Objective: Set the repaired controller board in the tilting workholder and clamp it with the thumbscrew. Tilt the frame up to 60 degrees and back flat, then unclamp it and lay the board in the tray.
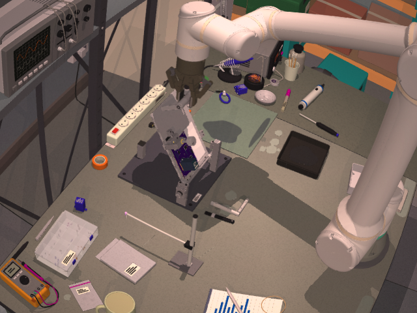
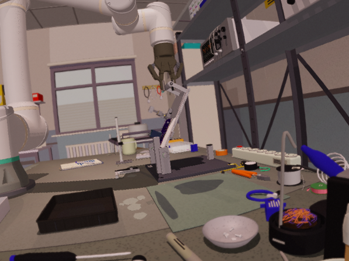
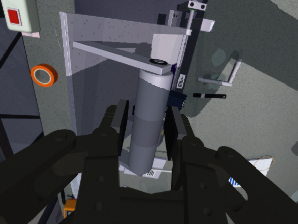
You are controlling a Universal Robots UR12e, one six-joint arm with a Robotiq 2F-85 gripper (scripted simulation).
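Observation:
In the middle of the bench the workholder's frame stands tilted steeply up on its dark base plate. The purple controller board sits clamped in the frame under the thumbscrew. At the frame's raised top edge a grey cylindrical handle sticks out, and my gripper is open around it, holding nothing. In the second side camera the gripper hangs at the frame's top end. The black tray lies empty to the right of the workholder.
Behind the workholder lie a green mat and a white power strip. A shelf post rises to the left. An orange tape roll lies left of the base. Pens and a small stand sit in front.

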